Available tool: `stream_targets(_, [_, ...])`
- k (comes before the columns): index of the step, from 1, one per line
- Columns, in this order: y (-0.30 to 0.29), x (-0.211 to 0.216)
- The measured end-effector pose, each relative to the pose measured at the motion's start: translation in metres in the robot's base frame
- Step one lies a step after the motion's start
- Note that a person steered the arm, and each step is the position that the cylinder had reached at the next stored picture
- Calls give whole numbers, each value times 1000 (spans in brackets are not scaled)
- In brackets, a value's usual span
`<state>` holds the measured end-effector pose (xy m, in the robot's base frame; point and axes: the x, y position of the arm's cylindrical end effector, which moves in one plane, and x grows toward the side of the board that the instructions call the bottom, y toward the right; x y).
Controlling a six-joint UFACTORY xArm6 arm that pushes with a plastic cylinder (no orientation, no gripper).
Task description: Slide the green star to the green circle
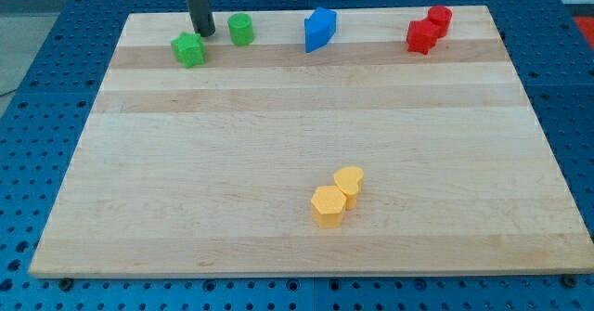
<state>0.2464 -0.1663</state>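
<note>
The green star (188,48) lies near the view's top left of the wooden board (306,144). The green circle (241,29) stands a short way to its right and slightly higher, with a gap between them. My tip (203,32) rests on the board just above and to the right of the green star, between the two green blocks and close to the star's upper right edge.
Two blue blocks (320,29) sit together at the top middle. Two red blocks (429,30) touch at the top right. A yellow hexagon (328,206) and a yellow heart (349,180) touch at the lower middle. Blue perforated table surrounds the board.
</note>
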Motion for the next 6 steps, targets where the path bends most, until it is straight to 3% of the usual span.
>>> stream_targets(2, [73, 10])
stream_targets(3, [77, 19])
stream_targets(4, [71, 67])
stream_targets(5, [30, 105])
stream_targets(6, [-76, 103])
